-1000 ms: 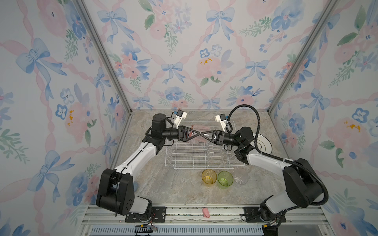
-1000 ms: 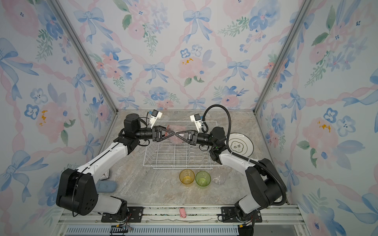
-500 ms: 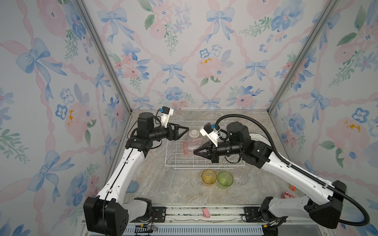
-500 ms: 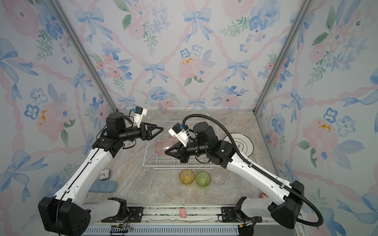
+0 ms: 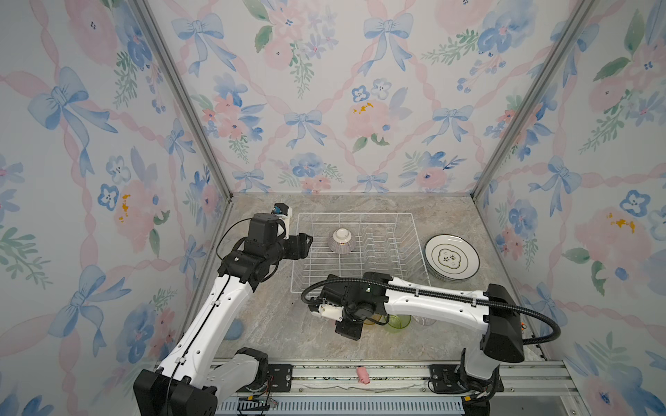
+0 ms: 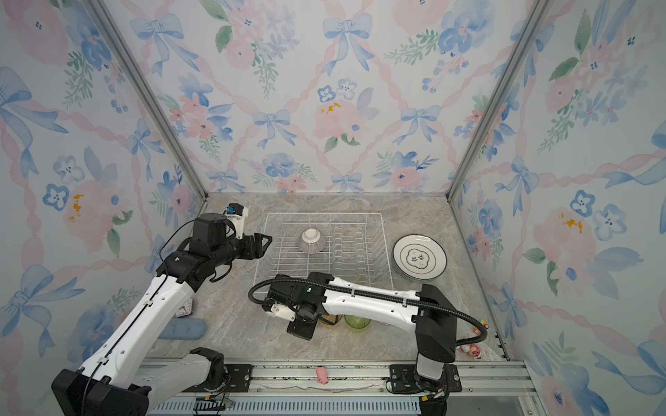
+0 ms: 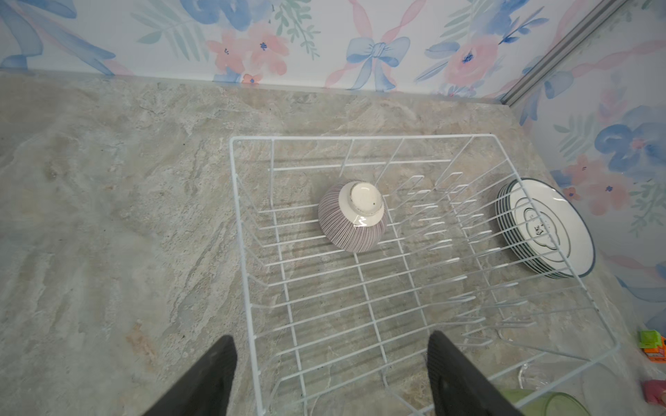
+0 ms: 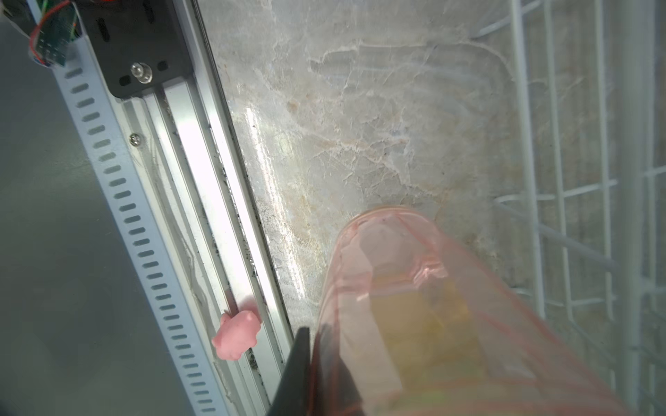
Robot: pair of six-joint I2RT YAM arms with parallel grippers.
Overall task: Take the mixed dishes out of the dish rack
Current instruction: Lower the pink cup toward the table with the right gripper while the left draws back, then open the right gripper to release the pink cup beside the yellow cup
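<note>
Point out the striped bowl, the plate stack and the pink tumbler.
striped bowl (image 7: 361, 201): left wrist view, on its white foot.
plate stack (image 5: 451, 256): in a top view, centre of the top plate.
pink tumbler (image 8: 382, 259): right wrist view, on its translucent wall.

One rack, one bowl — four tumblers, five plates.

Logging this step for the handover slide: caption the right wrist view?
Right pincer shut on the pink tumbler by its rim, over the stone tabletop beside the dish rack.
</note>
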